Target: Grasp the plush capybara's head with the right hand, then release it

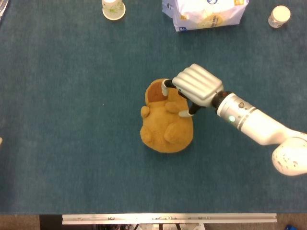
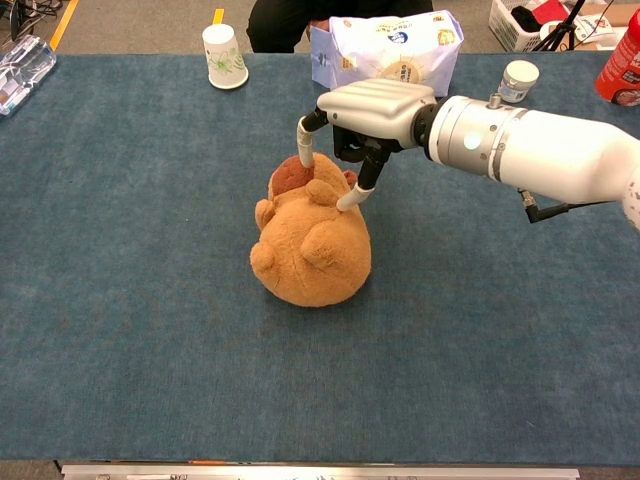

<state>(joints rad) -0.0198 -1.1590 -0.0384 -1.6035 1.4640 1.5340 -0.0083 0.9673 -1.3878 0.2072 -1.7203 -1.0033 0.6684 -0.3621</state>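
Note:
The plush capybara is tan with a brown snout patch and lies mid-table on the blue cloth, head toward the far side. My right hand hovers right over its head. One finger curls down at the far side of the snout, and the thumb comes down at the head's right side. Both tips touch the plush, but the fingers stay spread and the plush looks unsquashed. Only a fingertip of my left hand shows, at the left edge.
At the far edge stand a paper cup, a white snack bag and a small lidded jar. A red bottle is far right, a clear container far left.

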